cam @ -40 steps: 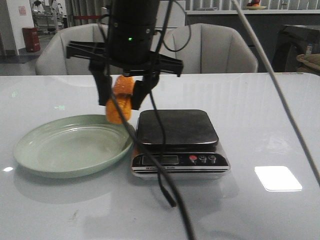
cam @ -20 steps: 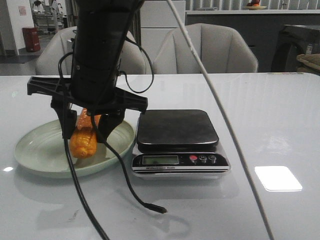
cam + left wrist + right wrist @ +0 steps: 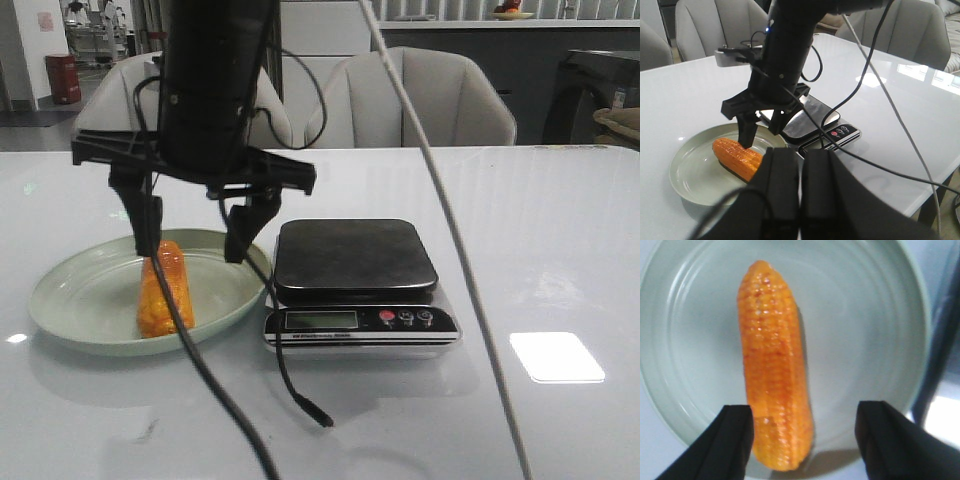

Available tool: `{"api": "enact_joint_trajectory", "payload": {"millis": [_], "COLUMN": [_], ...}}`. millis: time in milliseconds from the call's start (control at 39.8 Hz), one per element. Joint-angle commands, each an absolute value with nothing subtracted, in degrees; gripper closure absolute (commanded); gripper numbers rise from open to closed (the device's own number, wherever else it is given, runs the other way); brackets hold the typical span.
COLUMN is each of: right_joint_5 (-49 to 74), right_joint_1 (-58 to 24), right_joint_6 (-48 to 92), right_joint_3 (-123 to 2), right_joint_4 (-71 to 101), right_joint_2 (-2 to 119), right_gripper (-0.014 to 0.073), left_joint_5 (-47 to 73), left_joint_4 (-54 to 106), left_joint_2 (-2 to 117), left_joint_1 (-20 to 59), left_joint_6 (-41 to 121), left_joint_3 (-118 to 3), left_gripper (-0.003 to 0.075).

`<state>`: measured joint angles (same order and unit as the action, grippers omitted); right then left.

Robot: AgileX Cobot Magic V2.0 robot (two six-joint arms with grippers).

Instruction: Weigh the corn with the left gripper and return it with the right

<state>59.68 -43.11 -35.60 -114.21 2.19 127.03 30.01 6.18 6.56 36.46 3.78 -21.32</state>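
One corn (image 3: 163, 289) lies in the green plate (image 3: 70, 300), the right gripper (image 3: 192, 222) spread open above it, left fingers (image 3: 782, 187) pressed together; return looks finished, retreat next.

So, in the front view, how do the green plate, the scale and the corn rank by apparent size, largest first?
1. Green plate, widest of the three.
2. Scale, somewhat narrower than the plate.
3. Corn, clearly smallest, lying inside the plate.
All three sit at a similar distance, so the order seems reliable.
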Motion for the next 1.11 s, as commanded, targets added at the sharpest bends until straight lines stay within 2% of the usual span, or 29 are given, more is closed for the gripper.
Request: {"api": "enact_joint_trajectory", "payload": {"millis": [0, 201, 377, 704, 1081], "right_joint_5": [62.56, 69.81, 73.04, 63.18, 40.55], "right_joint_1": [-41.78, -38.03, -31.41, -17.76, -15.96], "right_joint_6": [-28.16, -16.41, -10.61, -2.11, 0.73], "right_joint_3": [-116.49, -116.41, -114.69, -94.43, -65.45], "right_joint_4": [1.90, 1.90, 2.74, 7.97, 7.91], "right_joint_2": [119.66, 114.53, 109.41, 93.87, 70.51], "right_gripper": [0.0057, 0.0057, 0.0057, 0.0057, 0.0057], "left_joint_5": [25.39, 25.39, 25.39, 25.39, 25.39], "left_joint_4": [6.59, 6.59, 6.59, 6.59, 6.59], "left_joint_2": [7.09, 7.09, 7.09, 7.09, 7.09], "left_joint_1": [36.72, 36.72, 36.72, 36.72, 36.72], "left_joint_6": [3.83, 3.83, 3.83, 3.83, 3.83], "left_joint_3": [-22.87, -22.87, -22.87, -22.87, -22.87], "left_gripper": [0.0607, 0.0607, 0.0607, 0.0607, 0.0607]}}
